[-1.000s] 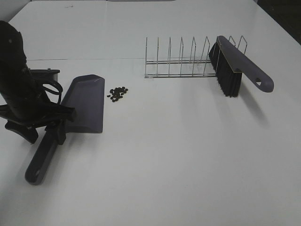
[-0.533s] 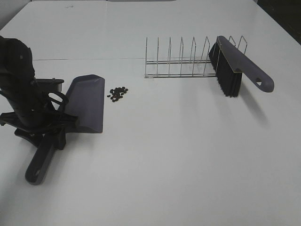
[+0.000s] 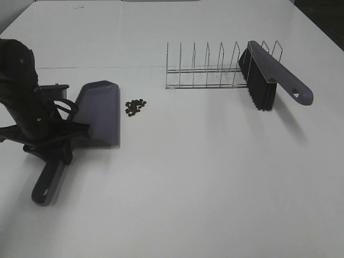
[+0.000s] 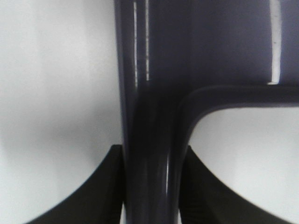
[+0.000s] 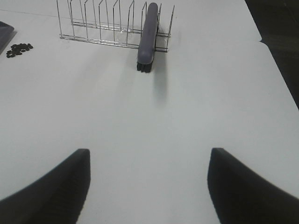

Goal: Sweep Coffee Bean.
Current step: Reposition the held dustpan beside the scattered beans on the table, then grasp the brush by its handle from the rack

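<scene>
The coffee beans point(image 3: 135, 106) lie in a small dark cluster on the white table, just right of the purple-grey dustpan point(image 3: 100, 112). My left gripper point(image 3: 58, 149) is shut on the dustpan's handle where it meets the pan. In the left wrist view the handle point(image 4: 152, 140) runs between the two fingers point(image 4: 100, 191). The purple brush point(image 3: 269, 72) leans in the wire rack point(image 3: 207, 70) at the back right. My right gripper point(image 5: 149, 186) is open and empty over bare table, far from the brush point(image 5: 148, 35); the beans point(image 5: 18, 48) show at that view's edge.
The wire rack point(image 5: 100, 23) has several empty slots left of the brush. The table's far right edge point(image 5: 273, 56) drops to a dark floor. A corner of the dustpan point(image 5: 4, 30) shows in the right wrist view.
My left arm has shifted and the dustpan has moved slightly away from the front edge with it, its handle end swinging a little. Beans, brush and rack have not moved.
</scene>
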{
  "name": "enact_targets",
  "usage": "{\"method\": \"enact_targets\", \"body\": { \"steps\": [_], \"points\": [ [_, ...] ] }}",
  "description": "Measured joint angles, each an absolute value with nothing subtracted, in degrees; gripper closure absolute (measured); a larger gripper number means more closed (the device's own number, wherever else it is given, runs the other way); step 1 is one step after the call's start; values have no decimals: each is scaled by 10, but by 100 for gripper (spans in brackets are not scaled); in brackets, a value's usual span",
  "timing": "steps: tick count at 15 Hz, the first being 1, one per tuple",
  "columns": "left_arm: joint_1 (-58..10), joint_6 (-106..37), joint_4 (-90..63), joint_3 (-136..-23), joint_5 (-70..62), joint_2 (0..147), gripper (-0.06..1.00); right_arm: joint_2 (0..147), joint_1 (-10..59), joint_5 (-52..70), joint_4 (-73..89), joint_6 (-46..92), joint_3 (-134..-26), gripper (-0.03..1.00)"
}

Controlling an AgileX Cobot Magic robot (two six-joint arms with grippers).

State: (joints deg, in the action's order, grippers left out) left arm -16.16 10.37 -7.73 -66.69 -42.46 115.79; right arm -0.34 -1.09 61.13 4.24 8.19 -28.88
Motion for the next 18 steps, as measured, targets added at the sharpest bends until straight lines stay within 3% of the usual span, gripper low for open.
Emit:
{"method": "enact_targets", "body": {
  "steps": [5,8,12,18],
  "points": [
    [-162,121,-50,-667,-423,1100,67,3,-11,610,42,80,-290,31],
    [-162,122,-46,-666,-427,1100,67,77,-11,530,48,70,-300,31],
    [-162,116,-45,-666,-427,1100,67,356,-11,261,66,72,-341,31],
    [-162,112,-45,-666,-427,1100,68,713,-11,296,68,96,-609,31]
  ]
}}
